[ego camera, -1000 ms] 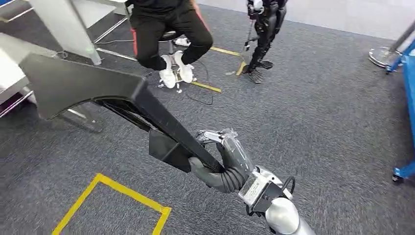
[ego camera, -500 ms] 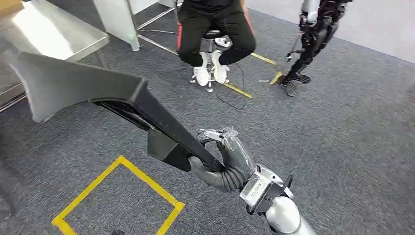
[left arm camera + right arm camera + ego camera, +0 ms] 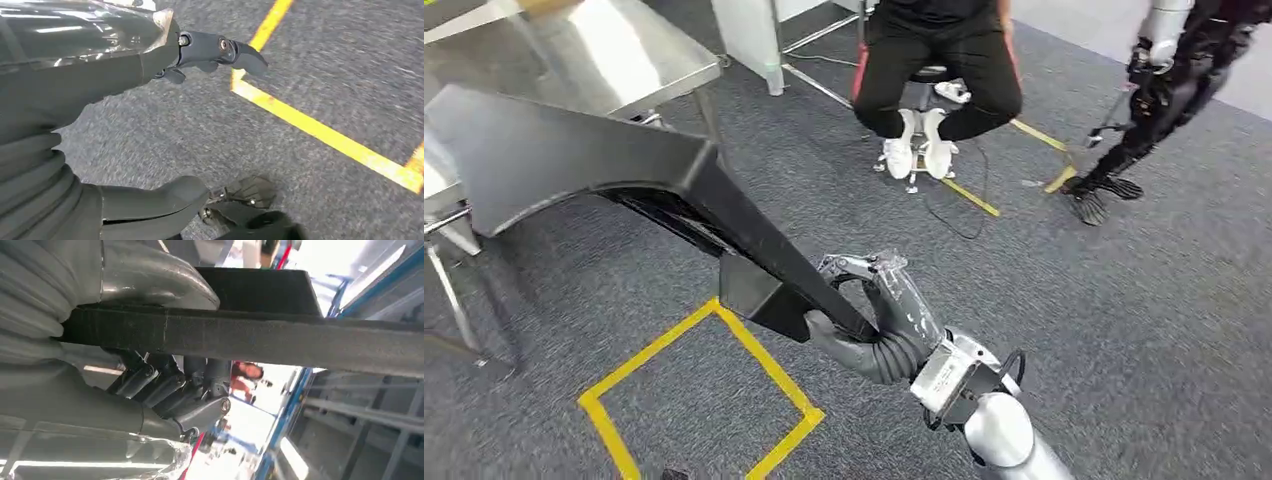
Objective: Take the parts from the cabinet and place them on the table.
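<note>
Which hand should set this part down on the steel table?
Right. The right hand already grips the long black part, whose wide end reaches toward the steel table. The left hand hangs over the carpet, holding nothing.

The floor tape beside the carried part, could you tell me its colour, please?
Yellow; the floor tape shows best in the head view.
</note>
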Action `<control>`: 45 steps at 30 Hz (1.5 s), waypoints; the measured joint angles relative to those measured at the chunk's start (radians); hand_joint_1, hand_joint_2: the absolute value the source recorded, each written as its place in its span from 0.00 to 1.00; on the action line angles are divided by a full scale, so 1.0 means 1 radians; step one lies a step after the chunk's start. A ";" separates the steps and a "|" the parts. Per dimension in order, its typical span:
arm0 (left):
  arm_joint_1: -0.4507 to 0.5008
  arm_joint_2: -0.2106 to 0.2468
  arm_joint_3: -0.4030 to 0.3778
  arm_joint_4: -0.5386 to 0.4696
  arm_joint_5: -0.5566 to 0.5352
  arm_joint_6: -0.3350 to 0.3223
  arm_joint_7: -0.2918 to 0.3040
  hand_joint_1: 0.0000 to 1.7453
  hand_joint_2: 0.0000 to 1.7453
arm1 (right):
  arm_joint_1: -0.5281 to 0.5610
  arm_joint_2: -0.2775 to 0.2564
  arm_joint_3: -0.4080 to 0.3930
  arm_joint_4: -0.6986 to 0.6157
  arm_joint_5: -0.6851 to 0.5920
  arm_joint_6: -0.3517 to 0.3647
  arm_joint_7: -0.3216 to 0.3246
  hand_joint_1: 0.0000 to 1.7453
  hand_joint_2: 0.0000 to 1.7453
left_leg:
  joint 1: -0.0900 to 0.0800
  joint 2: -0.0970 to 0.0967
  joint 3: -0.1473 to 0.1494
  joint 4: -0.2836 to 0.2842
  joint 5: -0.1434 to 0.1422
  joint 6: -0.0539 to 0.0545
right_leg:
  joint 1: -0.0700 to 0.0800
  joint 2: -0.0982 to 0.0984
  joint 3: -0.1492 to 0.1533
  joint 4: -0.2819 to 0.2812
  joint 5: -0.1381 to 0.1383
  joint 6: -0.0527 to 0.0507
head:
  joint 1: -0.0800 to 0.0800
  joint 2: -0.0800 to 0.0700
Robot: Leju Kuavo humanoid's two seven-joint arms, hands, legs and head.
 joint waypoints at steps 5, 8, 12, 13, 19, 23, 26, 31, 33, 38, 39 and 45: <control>-0.004 0.003 0.000 -0.002 0.000 0.002 0.005 0.00 1.00 | -0.002 0.003 0.000 0.000 -0.001 0.000 0.000 1.00 1.00 | -0.017 0.093 0.160 -0.296 0.124 0.020 | 0.016 -0.058 0.015 0.000 -0.016 0.013 | 0.001 0.000; 0.001 0.003 0.000 -0.003 0.001 0.004 0.005 0.00 1.00 | -0.002 0.004 0.002 0.000 -0.002 0.000 0.000 1.00 1.00 | -0.025 0.055 0.152 -0.298 0.122 0.032 | 0.011 -0.091 0.027 -0.009 -0.018 0.025 | 0.001 0.000; -0.004 0.003 0.002 -0.003 0.001 0.006 0.007 0.00 1.00 | -0.004 0.002 0.003 0.000 -0.007 -0.001 0.001 1.00 1.00 | -0.006 0.000 0.179 -0.329 0.141 0.054 | 0.009 0.040 -0.036 0.142 -0.094 0.021 | 0.007 0.000; -0.005 0.002 0.001 -0.003 0.002 0.005 0.007 0.00 1.00 | -0.001 -0.002 0.003 0.002 -0.006 -0.001 0.003 1.00 1.00 | -0.006 -0.017 0.178 -0.329 0.141 0.054 | 0.008 0.048 -0.078 0.221 -0.123 0.018 | 0.008 0.000; 0.001 -0.003 0.002 -0.003 0.002 0.005 0.007 0.00 1.00 | 0.004 -0.006 0.003 0.005 -0.007 -0.003 0.003 1.00 1.00 | 0.001 -0.117 0.179 -0.317 0.134 0.042 | -0.010 0.112 -0.005 0.004 0.006 0.074 | 0.009 0.000; 0.009 -0.002 0.001 -0.003 0.001 0.004 0.000 0.00 1.00 | 0.006 -0.008 0.003 0.004 -0.008 -0.006 0.005 1.00 1.00 | 0.000 -0.150 0.166 -0.318 0.139 0.017 | 0.003 0.094 0.000 -0.002 0.007 0.035 | 0.008 0.000; 0.014 0.000 0.001 -0.003 0.002 0.005 -0.008 0.00 1.00 | 0.005 -0.005 0.003 0.002 -0.008 -0.007 0.004 1.00 1.00 | -0.007 -0.066 0.137 -0.263 0.099 0.007 | -0.012 0.060 0.008 -0.008 0.008 0.009 | -0.002 0.000; 0.012 0.000 0.000 -0.008 0.002 0.002 -0.010 0.00 1.00 | 0.010 -0.006 0.003 0.002 -0.008 -0.008 0.005 1.00 1.00 | 0.000 0.001 0.004 -0.016 0.020 -0.002 | 0.001 -0.011 0.011 -0.008 -0.002 -0.002 | -0.003 0.000; 0.012 0.001 0.000 -0.008 0.001 0.002 -0.010 0.00 1.00 | 0.009 -0.005 0.003 0.002 -0.008 -0.008 0.005 1.00 1.00 | -0.001 0.018 0.083 -0.168 0.103 0.008 | 0.003 -0.036 0.018 -0.008 -0.007 -0.002 | -0.003 0.000; 0.010 0.003 0.001 -0.013 0.001 0.003 -0.013 0.00 1.00 | 0.006 -0.005 0.004 0.002 -0.008 -0.009 0.005 1.00 1.00 | -0.027 0.065 0.152 -0.298 0.122 0.033 | 0.016 -0.088 0.034 -0.011 -0.023 0.021 | -0.001 0.000; 0.013 0.003 0.001 -0.013 0.002 0.003 -0.013 0.00 1.00 | 0.004 -0.005 0.004 0.002 -0.008 -0.010 0.005 1.00 1.00 | -0.027 0.050 0.154 -0.304 0.124 0.039 | 0.018 -0.102 0.042 -0.016 -0.024 0.025 | -0.002 0.000; 0.011 0.002 0.004 -0.025 -0.001 0.005 -0.017 0.00 1.00 | 0.010 -0.016 0.002 0.001 -0.006 -0.026 0.009 1.00 1.00 | -0.007 -0.019 0.185 -0.329 0.139 0.059 | 0.010 0.053 -0.126 0.303 -0.139 0.028 | 0.006 0.000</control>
